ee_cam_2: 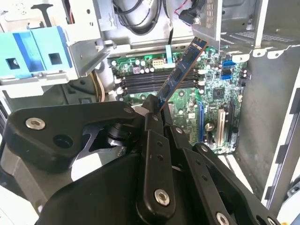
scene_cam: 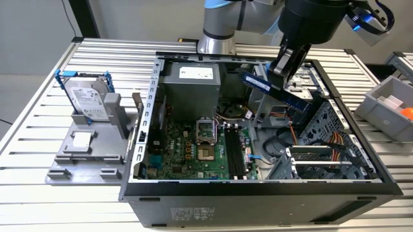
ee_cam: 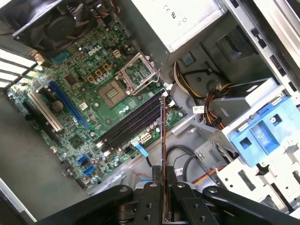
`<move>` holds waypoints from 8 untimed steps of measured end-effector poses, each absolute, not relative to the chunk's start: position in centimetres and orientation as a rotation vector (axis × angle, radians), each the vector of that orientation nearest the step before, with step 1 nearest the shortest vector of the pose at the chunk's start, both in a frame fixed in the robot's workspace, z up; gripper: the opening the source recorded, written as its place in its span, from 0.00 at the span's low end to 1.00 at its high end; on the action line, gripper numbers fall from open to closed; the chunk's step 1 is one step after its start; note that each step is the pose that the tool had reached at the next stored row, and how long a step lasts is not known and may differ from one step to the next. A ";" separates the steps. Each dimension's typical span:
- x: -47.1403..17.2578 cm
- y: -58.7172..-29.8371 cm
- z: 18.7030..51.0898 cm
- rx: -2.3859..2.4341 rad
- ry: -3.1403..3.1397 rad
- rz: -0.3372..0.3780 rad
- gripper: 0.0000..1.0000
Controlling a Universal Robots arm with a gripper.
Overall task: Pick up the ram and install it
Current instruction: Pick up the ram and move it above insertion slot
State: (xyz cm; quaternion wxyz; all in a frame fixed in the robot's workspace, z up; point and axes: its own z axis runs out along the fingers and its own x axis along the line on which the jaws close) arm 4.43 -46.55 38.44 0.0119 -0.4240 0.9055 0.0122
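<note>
The gripper (ee_cam_2: 157, 110), nearest the lens in both wrist views, has its black fingers clamped near the middle of the ram (ee_cam_2: 183, 70), which sticks out beyond them over the open case.

In the second wrist view the ram shows its flat blue face with dark chips. In the first wrist view the gripper (ee_cam: 163, 176) holds it edge-on, so the ram (ee_cam: 162, 136) reads as a thin line. Its far end lies in line of sight over the black slots (ee_cam: 133, 124) on the green board (ee_cam: 93, 103). That view also shows the socket (ee_cam: 112, 91) beside the slots and a light-blue latch (ee_cam: 262, 136).

The exterior view gives the height. The ram (scene_cam: 274, 92) hangs in the air, tilted, sloping down toward the exterior view's right. It is well above the board (scene_cam: 193, 150) and apart from the slots (scene_cam: 235, 154).

The arm comes down over the far side of the case (scene_cam: 258, 193), with the gripper (scene_cam: 282, 67) angled downward above the opening.

On the slatted table (scene_cam: 38, 121), a drive (scene_cam: 87, 99) in a blue frame stands at the exterior view's left. A grey bin (scene_cam: 387, 106) sits at its right.
</note>
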 end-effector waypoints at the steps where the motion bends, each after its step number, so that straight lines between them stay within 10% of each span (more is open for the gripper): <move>1: 4.4 -46.6 38.4 -1.310 2.829 0.038 0.00; 8: 4.4 -46.6 38.4 -1.199 2.877 0.036 0.00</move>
